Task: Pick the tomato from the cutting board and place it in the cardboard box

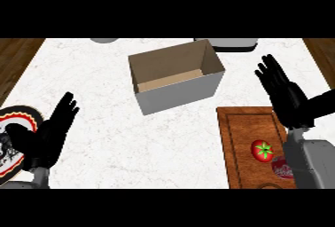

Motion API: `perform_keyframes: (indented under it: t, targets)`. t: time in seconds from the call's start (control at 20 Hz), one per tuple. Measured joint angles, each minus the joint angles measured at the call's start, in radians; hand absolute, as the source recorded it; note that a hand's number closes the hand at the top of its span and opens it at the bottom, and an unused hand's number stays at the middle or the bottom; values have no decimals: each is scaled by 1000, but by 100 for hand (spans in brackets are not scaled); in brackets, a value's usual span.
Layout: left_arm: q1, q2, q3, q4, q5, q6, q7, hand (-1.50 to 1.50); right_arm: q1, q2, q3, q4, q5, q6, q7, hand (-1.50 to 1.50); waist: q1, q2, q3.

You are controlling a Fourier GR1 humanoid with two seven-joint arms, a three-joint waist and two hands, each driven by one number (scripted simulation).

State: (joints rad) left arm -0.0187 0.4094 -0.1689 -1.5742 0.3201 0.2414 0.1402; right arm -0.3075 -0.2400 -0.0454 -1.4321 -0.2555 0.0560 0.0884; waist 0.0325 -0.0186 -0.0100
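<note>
Left hand (49, 133) rests open at lower left, fingers straight; right hand (285, 95) apparently open, fingers extended upward.

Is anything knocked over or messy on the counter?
Nothing really stands out. The cardboard box stands upright and open, only turned a little askew on the counter. The tomato sits whole on the cutting board, and nothing looks spilled.

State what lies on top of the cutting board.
A tomato lies on the board. Beside it shows a red round object, half hidden by the right forearm, which also covers the board's right edge.
</note>
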Motion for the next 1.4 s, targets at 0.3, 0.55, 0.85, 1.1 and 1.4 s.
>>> perform_keyframes:
  t: [0.3, 0.55, 0.85, 1.1, 1.4]
  targets:
    - [-41, 33, -47, -45, -71, -46, -59, 0, 129, 57, -35, 27, 178, -311, 17, -150, -74, 10, 5]
    - [-67, 44, -83, -65, -95, -77, -71, 0, 251, -39, -35, 91, 426, -494, 19, -150, -123, 20, -4]
    - [-104, 36, -135, -70, -127, -102, -74, 0, 391, -81, 65, 108, 779, -713, 129, -150, -104, 18, -16]
    - [-128, 25, -158, -68, -140, -112, -64, 0, 465, -89, 127, 26, 1022, -747, 327, -150, -89, 11, -20]
    - [-140, 14, -176, -43, -151, -125, -75, 0, 501, -22, 235, -156, 1193, -575, 612, -150, -71, 10, -17]
